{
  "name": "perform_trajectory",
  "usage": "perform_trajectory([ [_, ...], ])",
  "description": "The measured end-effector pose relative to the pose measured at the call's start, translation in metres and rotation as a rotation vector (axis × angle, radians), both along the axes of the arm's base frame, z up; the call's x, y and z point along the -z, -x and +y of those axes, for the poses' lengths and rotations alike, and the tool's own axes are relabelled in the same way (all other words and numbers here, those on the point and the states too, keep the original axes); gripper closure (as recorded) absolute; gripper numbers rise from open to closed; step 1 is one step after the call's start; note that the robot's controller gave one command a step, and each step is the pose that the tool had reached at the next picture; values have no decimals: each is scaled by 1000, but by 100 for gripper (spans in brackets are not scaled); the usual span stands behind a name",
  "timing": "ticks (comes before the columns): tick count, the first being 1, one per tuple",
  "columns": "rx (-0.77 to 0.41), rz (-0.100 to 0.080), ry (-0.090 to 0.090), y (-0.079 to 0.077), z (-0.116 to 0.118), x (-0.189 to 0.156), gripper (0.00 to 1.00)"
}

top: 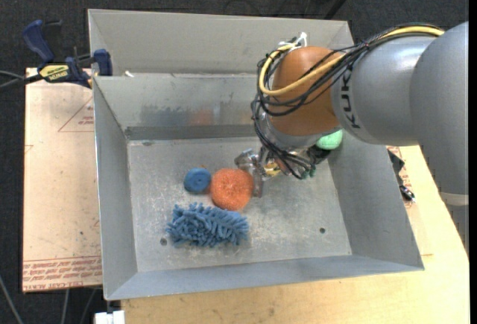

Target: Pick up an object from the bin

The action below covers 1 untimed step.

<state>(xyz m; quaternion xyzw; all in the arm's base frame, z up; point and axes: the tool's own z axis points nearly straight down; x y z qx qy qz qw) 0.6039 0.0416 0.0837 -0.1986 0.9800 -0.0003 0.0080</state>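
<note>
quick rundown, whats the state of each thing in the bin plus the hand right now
hand: low in the bin, against the orange ball's right edge
orange fuzzy ball: resting on the bin floor, not lifted
blue round disc: lying on the floor, just left of the ball
blue shaggy piece: lying flat, nearer the front wall
green thing: mostly hidden behind the arm

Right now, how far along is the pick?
Done: the hand is down in the bin, at the right edge of the orange scrubby ball. In hand: nothing visibly gripped; the ball rests on the bin floor. Left: grasp and lift. Blue disc and blue shaggy piece lie untouched.
</note>
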Motion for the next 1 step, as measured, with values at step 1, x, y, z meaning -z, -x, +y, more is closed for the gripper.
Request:
perform_trajectory([
  [1, 0, 0, 0, 0, 0, 0, 100],
])
